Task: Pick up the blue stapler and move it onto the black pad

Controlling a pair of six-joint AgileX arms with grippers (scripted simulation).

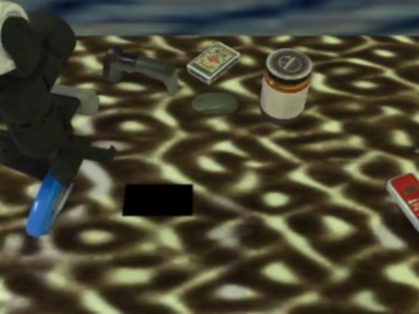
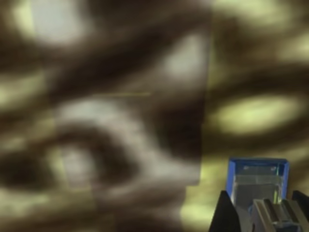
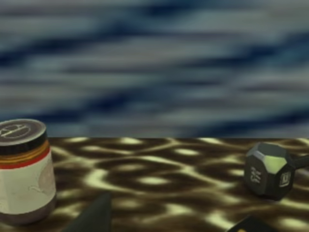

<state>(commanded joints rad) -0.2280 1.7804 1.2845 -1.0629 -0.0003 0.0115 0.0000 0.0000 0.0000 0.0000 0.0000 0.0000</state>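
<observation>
The left fingers [image 1: 62, 171] are closed on the blue stapler [image 1: 47, 205], gripping its upper end at the left edge of the desk [image 1: 275, 261]. In the left wrist view the dark fingers [image 2: 223, 215] flank the blue stapler [image 2: 257, 180], whose grey metal part faces the camera; whether it is lifted clear of the desk cannot be told. The black pad [image 1: 158, 199] lies flat just to the right of the fingers, apart from the stapler. Beyond the fingers, towards the far edge, sit a dark grey stapler-shaped tool [image 1: 139, 68], a grey-green oval disc [image 1: 215, 103], a card box [image 1: 213, 62] and a white jar [image 1: 285, 84] with a dark lid. A red object [image 1: 407, 196] lies at the desk's right edge. The right arm does not appear in the top view; its wrist view shows dark finger tips [image 3: 94, 215] low in front, the jar [image 3: 23, 171] and a dark dumbbell [image 3: 267, 169], but I cannot tell how far its fingers are open. The desk bears a mottled brown and pale yellow pattern; behind it runs a blurred blue-grey streaked backdrop [image 3: 154, 63].
</observation>
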